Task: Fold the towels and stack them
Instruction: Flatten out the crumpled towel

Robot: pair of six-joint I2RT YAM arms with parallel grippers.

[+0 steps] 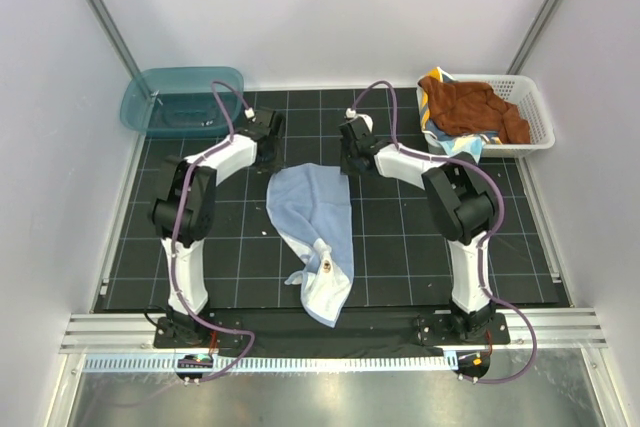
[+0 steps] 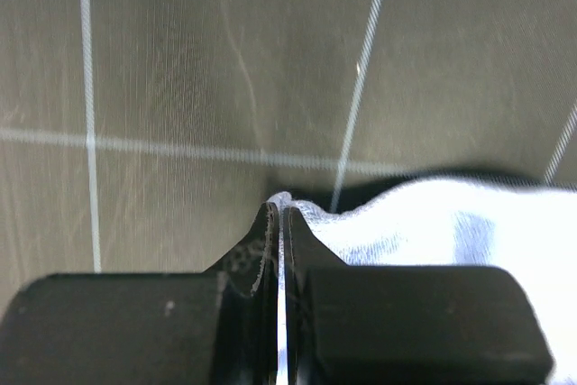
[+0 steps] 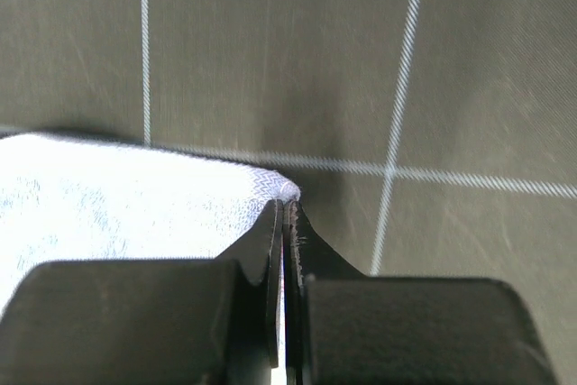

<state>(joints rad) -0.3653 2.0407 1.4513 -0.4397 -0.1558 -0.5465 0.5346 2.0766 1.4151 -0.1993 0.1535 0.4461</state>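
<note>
A pale blue towel (image 1: 312,232) lies crumpled on the black gridded mat, its far edge between the two grippers. My left gripper (image 1: 268,159) is shut on the towel's far left corner (image 2: 287,200). The cloth (image 2: 451,223) spreads off to its right. At the far right corner (image 3: 287,190) my right gripper (image 1: 351,161) is shut on the same towel, whose fabric (image 3: 108,196) runs off to its left. More towels, a rust-brown one (image 1: 478,107) over a navy and yellow one (image 1: 436,82), lie heaped in the white basket.
A teal plastic tub (image 1: 183,99) stands at the back left corner of the mat. The white lattice basket (image 1: 535,107) stands at the back right. The black gridded mat (image 1: 400,247) is ringed by white enclosure walls.
</note>
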